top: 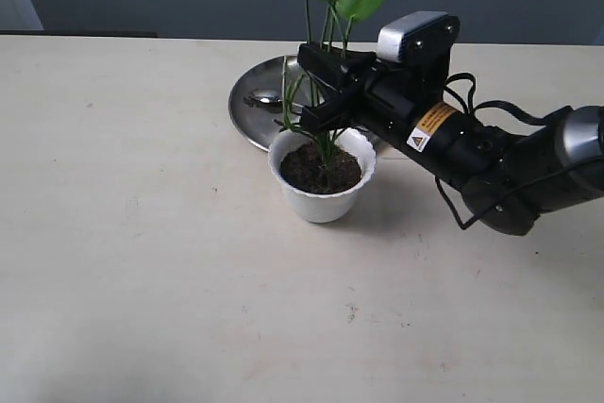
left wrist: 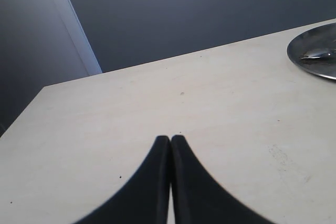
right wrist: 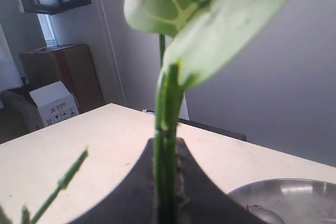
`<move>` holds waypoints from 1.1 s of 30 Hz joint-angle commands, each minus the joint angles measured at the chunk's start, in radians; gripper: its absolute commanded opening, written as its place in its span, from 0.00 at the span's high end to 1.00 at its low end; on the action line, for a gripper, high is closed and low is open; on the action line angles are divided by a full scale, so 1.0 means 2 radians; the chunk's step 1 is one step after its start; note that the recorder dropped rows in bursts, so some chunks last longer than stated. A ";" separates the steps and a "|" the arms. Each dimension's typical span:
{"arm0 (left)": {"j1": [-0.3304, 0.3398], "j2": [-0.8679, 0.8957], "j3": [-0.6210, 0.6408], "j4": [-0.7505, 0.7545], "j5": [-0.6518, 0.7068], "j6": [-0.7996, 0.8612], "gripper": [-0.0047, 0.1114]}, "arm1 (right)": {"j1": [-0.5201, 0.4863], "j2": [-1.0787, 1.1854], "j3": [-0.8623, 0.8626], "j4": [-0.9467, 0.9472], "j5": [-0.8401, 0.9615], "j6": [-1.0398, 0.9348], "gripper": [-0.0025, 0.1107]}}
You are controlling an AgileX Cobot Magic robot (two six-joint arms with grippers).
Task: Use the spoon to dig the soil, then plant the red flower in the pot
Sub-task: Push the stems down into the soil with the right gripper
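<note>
Right gripper pinches the red flower upright, stems down in the pot

R hand clamped on red flower stems; steel plate behind.

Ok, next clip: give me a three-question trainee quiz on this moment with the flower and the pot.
1. True or false: the right hand is shut on the flower stems, whose lower ends reach the soil in the pot.
2. Where is the spoon? A) in the pot B) on the plate C) in the left hand
3. Fill in: the left hand is ____ and holds nothing.

Key: 1 true; 2 B; 3 shut
</note>
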 commanded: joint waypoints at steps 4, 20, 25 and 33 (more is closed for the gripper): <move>0.000 -0.002 0.000 -0.002 -0.004 -0.001 0.96 | 0.003 0.036 -0.012 -0.007 -0.004 -0.004 0.98; 0.000 -0.002 0.000 -0.002 -0.004 -0.001 0.96 | 0.003 0.070 0.003 -0.030 -0.004 -0.003 0.98; 0.000 -0.002 0.000 -0.002 -0.004 -0.001 0.96 | 0.003 0.071 0.025 -0.001 -0.004 -0.004 0.98; 0.000 -0.002 0.000 -0.002 -0.004 -0.001 0.96 | 0.003 0.072 0.030 0.002 -0.004 -0.005 0.98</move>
